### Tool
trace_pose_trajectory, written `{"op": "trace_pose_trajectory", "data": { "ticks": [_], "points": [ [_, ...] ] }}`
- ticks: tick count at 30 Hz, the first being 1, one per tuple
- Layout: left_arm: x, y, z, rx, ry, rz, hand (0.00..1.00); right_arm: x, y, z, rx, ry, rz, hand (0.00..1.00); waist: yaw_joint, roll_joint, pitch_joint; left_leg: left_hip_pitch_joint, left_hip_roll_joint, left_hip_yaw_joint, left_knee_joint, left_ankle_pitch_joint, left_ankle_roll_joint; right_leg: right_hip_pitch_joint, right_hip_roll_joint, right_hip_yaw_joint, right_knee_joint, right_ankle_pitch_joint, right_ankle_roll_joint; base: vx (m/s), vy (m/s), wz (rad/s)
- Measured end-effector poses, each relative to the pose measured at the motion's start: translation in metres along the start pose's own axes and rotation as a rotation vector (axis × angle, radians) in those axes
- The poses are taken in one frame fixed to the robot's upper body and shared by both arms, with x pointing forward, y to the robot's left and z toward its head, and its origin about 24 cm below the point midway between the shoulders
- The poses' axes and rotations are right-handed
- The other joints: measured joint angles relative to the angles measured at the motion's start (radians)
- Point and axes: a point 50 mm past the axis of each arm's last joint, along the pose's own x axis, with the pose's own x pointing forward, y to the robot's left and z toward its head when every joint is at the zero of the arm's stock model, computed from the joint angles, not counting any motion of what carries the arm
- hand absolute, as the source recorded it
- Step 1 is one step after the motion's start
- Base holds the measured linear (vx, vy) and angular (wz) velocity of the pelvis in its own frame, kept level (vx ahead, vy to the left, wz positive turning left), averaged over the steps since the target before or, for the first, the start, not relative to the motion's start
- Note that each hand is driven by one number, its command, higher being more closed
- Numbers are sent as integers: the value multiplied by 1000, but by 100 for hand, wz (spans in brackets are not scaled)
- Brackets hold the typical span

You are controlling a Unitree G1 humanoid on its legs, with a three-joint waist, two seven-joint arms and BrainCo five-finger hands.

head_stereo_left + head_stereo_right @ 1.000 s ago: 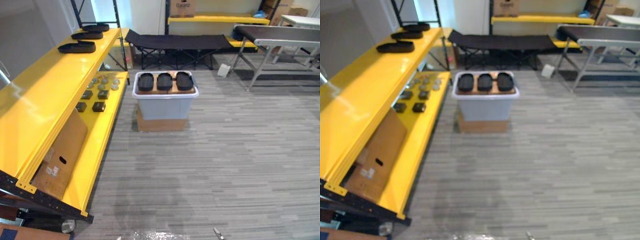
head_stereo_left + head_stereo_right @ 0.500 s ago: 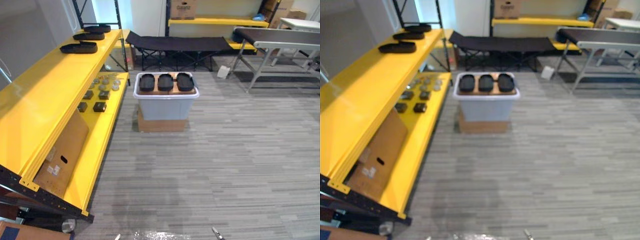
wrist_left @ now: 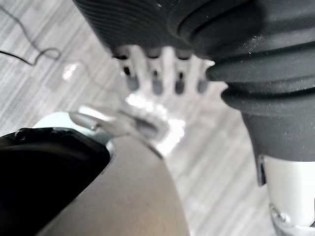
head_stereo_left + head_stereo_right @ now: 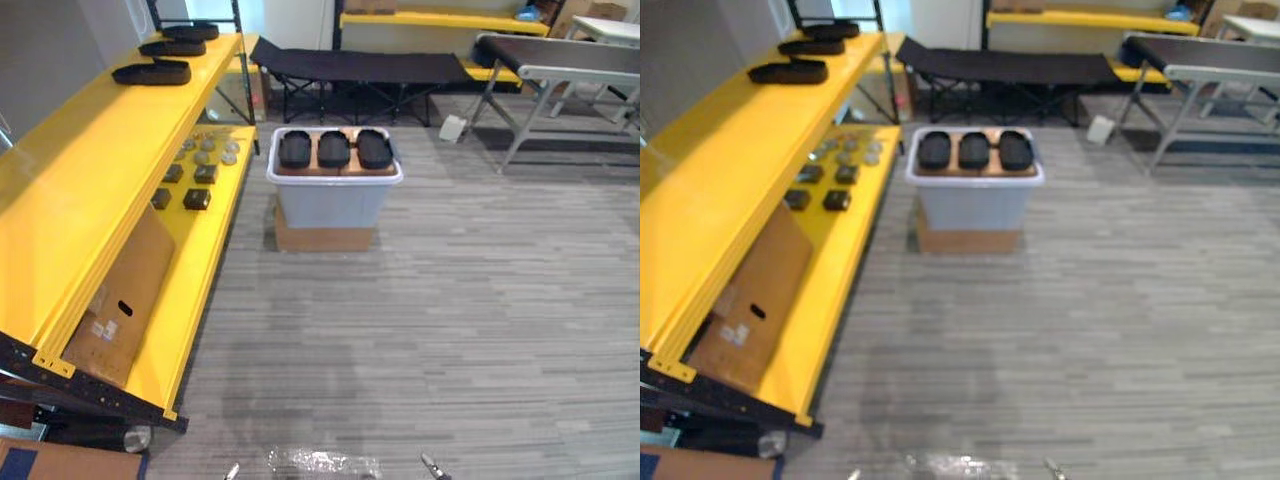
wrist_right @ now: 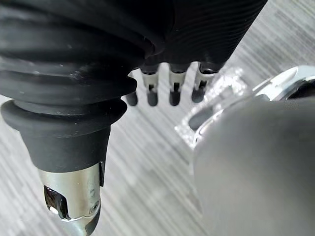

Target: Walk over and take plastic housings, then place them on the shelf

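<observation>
- Since a second ago the whole view has slid a little, so the camera has moved; bin, shelf and housings keep their places relative to one another.
- Three black plastic housings (image 4: 334, 148) lie side by side on a brown board (image 4: 315, 168) across the top of a grey bin (image 4: 332, 200) at 12 o'clock. The bin stands on a cardboard box (image 4: 325, 238).
- Three further housings (image 4: 152, 73) lie in a row on the top level of the yellow shelf (image 4: 90, 170), out at 10 to 11 o'clock and well apart from the bin.
- Small parts (image 4: 197, 198) lie on the shelf's lower level, and a cardboard sheet (image 4: 125, 300) leans beneath the top level at 9 o'clock.
- A black cot (image 4: 360, 68) stands beyond the bin.
- Left hand (image 3: 156, 73) — it hangs down over the striped floor (image 4: 450, 330), fingers straight and relaxed, grasping nothing.
- Right hand (image 5: 173, 83) — same pose, fingers straight and pointing at the floor, released and empty.
</observation>
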Motion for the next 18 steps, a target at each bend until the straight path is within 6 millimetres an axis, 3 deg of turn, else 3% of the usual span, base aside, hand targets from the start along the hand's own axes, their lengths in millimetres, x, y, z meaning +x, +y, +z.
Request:
{"op": "trace_pose_trajectory", "data": {
  "ticks": [7,9,11,12,13,15,18],
  "points": [
    [0,0,1,7,-11,8,0,0,0,1,-2,-15,-1,0,-3,-2,2,8,-7,1,0,0,1,10,-8,-1,8,-6,3,0,0,0],
    [1,-2,0,34,-5,14,0,0,-2,5,-2,-34,-7,0,-9,6,7,7,0,-3,0,-10,16,-55,-21,0,150,-58,25,-42,10,4],
    [2,-9,3,69,-1,13,0,0,-3,16,-3,-76,-10,0,-13,32,37,44,20,-5,1,-22,44,-203,-46,2,501,-99,48,-42,69,0],
    [2,-9,5,70,-6,14,0,0,-3,16,-2,-79,-8,0,-13,32,38,55,20,-5,2,-23,48,-216,-53,2,546,-106,39,-8,66,12],
    [1,-4,9,93,-14,42,0,-1,-6,7,15,-61,-16,0,-15,15,43,67,20,-17,24,-48,59,-228,-64,1,621,-119,20,32,22,15],
    [1,0,14,104,-23,63,0,-2,-7,-2,33,-44,-18,0,-12,-5,43,56,34,-23,64,-82,49,-220,-51,3,604,-143,9,48,9,5],
    [2,-12,19,76,-35,41,0,-2,-11,4,51,-73,-31,0,-15,31,63,41,94,-27,95,-97,36,-262,8,1,510,-184,-14,105,-21,0]
  ]
}}
